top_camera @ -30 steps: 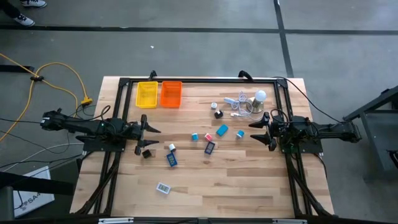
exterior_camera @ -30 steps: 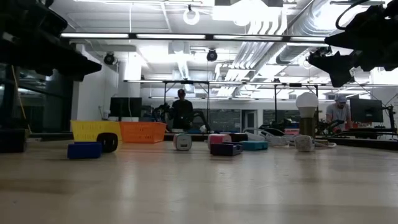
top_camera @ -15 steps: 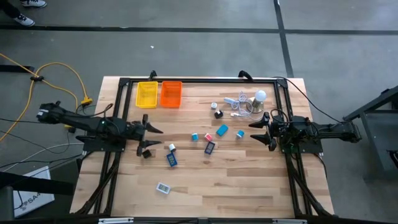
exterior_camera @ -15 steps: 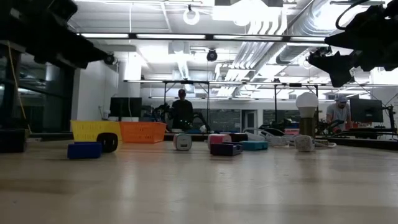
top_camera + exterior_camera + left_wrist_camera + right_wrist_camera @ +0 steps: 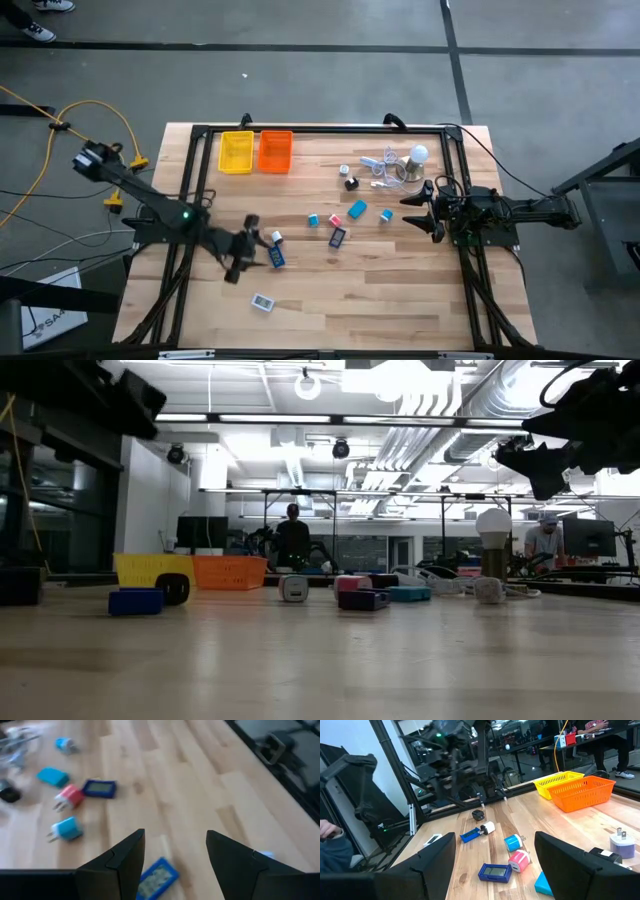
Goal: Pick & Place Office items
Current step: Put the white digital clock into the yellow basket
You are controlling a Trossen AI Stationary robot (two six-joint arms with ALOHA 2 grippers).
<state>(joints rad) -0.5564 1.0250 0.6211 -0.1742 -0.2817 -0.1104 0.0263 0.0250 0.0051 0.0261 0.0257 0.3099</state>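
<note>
Risk check: left end effector [image 5: 250, 243] sits well above the desk [image 5: 380, 290], fingers spread with nothing between them, right above the dark blue flat piece [image 5: 156, 878] and crowding the small white piece [image 5: 277, 236] and a black piece [image 5: 233, 273] beside it. Coming down off-centre here would likely shove the blue piece sideways or pinch two items at once; it lies flat, so the fingers could also skid over it and close on air.

Other office items lie mid-desk: light-blue plug [image 5: 66, 829], pink-red plug [image 5: 70, 796], dark blue display unit [image 5: 100, 788], light-blue block [image 5: 52, 776], white tag [image 5: 262, 301] near the front edge. Yellow basket [image 5: 237, 151] and orange basket [image 5: 275, 150] are at the far edge, side by side, so a weak grip may drop on the way.

Right end effector [image 5: 412, 213] waits spread wide, empty, near the bulb [image 5: 419, 155] and cable [image 5: 382, 163].
</note>
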